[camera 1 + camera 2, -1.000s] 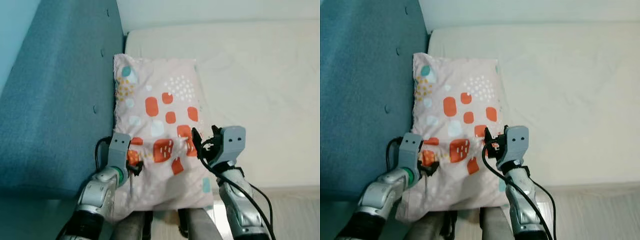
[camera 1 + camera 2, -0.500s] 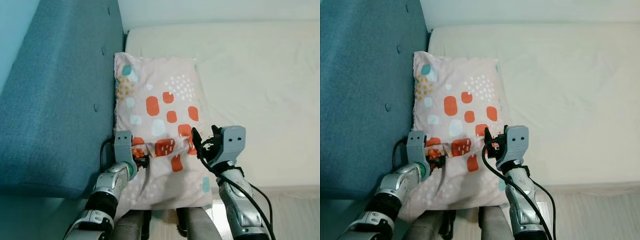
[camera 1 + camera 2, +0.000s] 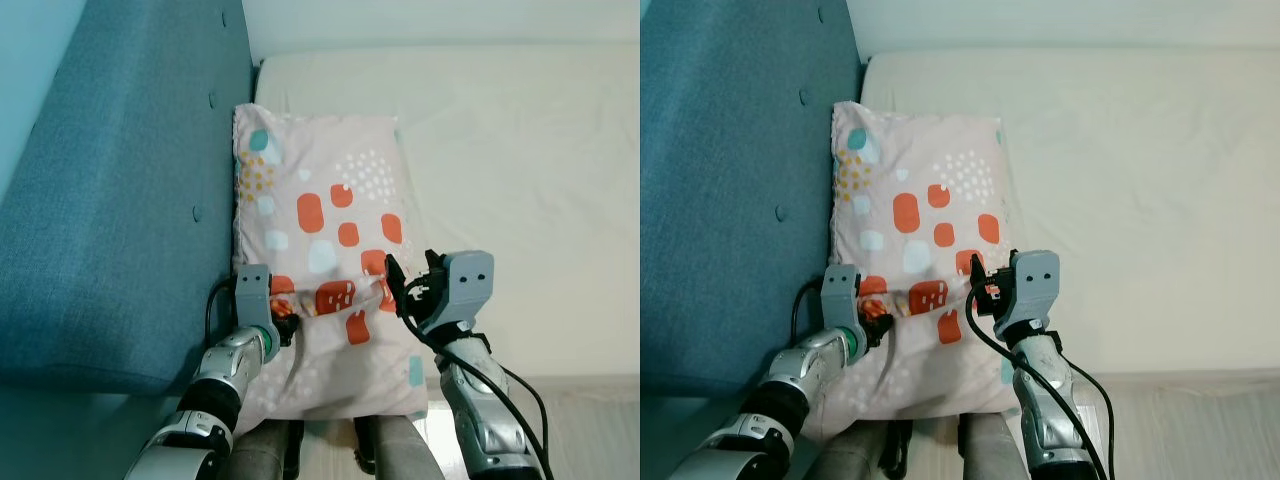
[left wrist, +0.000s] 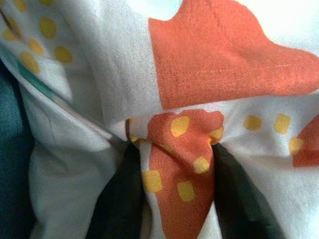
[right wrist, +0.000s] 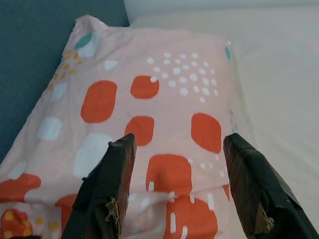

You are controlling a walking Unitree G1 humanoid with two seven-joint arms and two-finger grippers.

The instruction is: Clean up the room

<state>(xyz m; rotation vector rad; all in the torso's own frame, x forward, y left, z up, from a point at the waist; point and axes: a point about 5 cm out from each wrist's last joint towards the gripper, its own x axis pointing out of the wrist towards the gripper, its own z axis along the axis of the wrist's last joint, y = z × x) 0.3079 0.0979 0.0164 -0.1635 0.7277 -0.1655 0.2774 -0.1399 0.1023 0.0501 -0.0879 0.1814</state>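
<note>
Pink patterned pillow (image 3: 325, 270) lies on the white mattress (image 3: 520, 180), its long edge against the blue upholstered headboard (image 3: 120, 190), near end toward us.

Left hand (image 4: 172, 186) is pinched shut on a bunched fold of pillow fabric on the left part, well in from the near-left corner; the wrist view shows the cloth squeezed between both black fingers (image 4: 122, 199). Right hand (image 5: 174, 189) sits spread apart at the near-right side, its fingers (image 5: 107, 189) straddling the cover with nothing clamped.

Our read: we're mid-grasp on a two-handed pillow move, only one side secured.

To do this step well:
- Drop the right hand down until the fabric bulges between the fingers, then close. A grab on flat, taut cloth will probably slip.
- Aim for a bite roughly level with the left one, so the load hangs even.
- Left grip is cover fabric only, not filling. We'd lift slowly and watch for the fold sliding out.
- Lift both sides together; pulling one first just twists the pillow against the headboard.
</note>
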